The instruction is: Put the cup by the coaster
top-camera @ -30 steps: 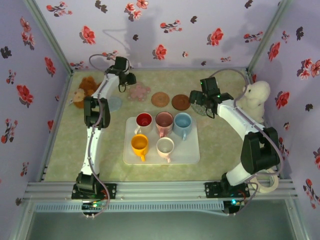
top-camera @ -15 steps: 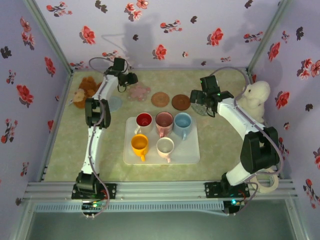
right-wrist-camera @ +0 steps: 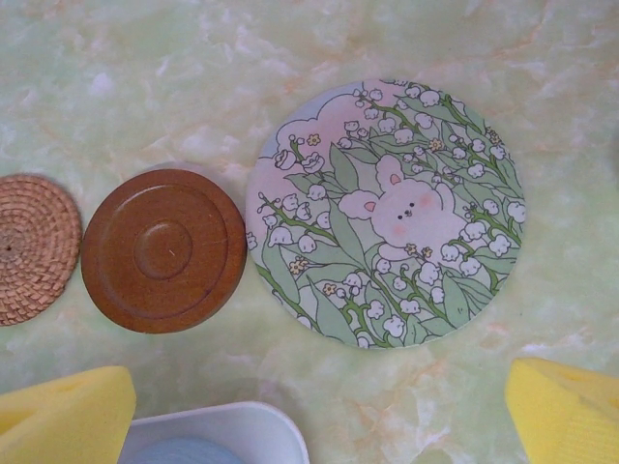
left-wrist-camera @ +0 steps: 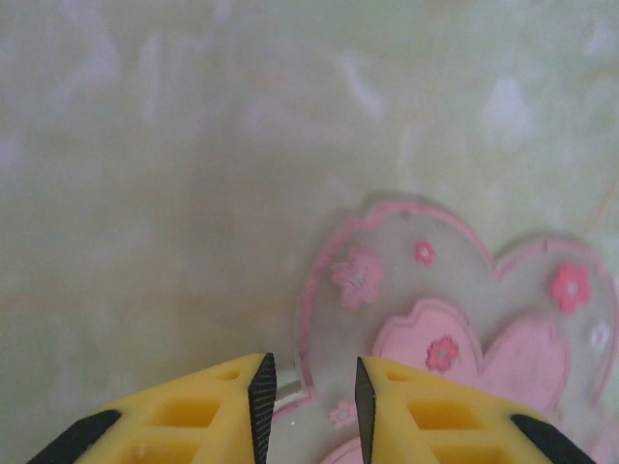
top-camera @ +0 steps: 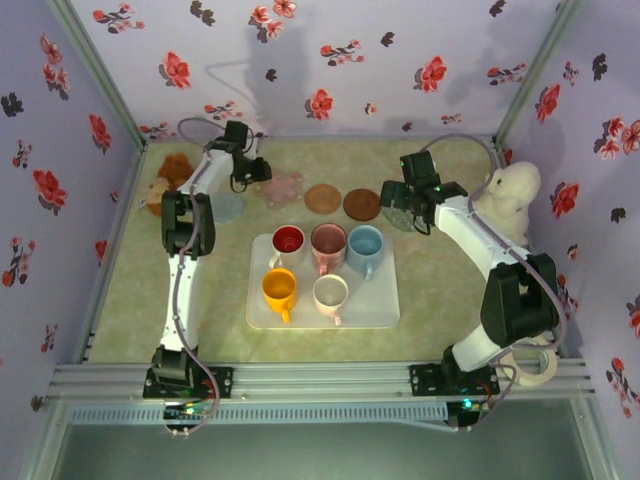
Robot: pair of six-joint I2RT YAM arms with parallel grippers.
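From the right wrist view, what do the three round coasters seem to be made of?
Woven coaster: probably rattan or straw, matte; a spiral braid shows.
Brown coaster: likely wood, with a smooth satin finish, concentric rings and a raised rim.
Bunny coaster: unclear, maybe ceramic or coated cork; flat, with a printed rabbit and lily pattern.

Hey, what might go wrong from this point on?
The left end effector hangs over the edge of the pink flower coaster, jaws narrow; it may drag the coaster. The blue cup sits close beside the pink cup on the white tray; lifting one may knock the other.
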